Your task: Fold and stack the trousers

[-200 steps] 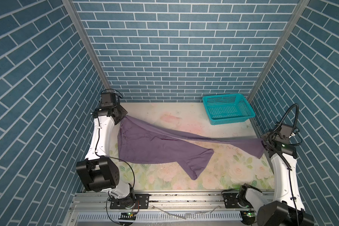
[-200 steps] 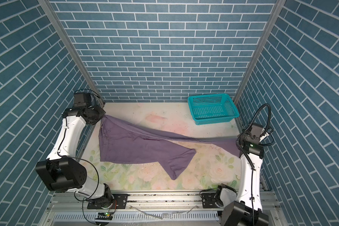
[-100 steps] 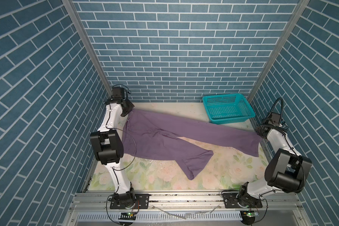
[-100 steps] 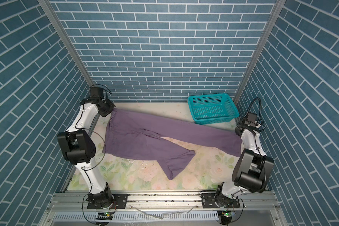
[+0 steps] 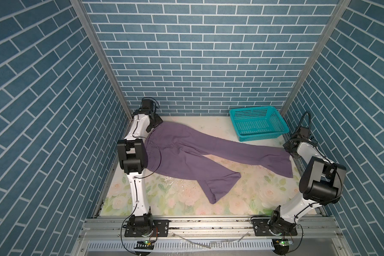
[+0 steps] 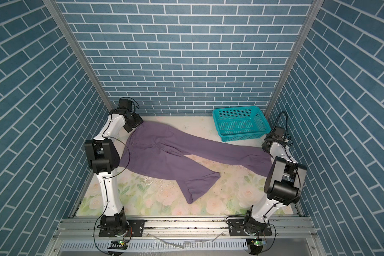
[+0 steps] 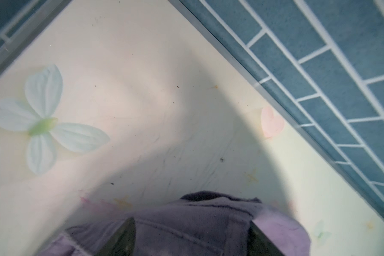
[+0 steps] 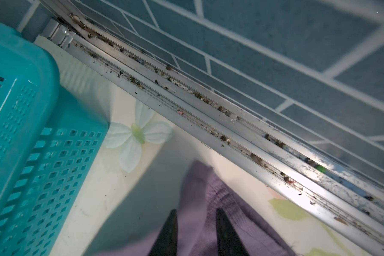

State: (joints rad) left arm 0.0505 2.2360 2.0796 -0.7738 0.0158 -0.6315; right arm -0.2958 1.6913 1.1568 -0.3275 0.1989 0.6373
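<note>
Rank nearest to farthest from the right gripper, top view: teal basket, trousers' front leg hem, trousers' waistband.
1. teal basket: back right corner, just beyond the right gripper.
2. front leg hem: front, near the middle.
3. waistband: far left side.

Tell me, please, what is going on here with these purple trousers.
The trousers lie spread flat and unfolded on the floral table. The left gripper is at the waistband corner, the right gripper at the rear leg's hem, both with jaws apart over the cloth. No fold is made yet; the teal basket stands empty.
</note>
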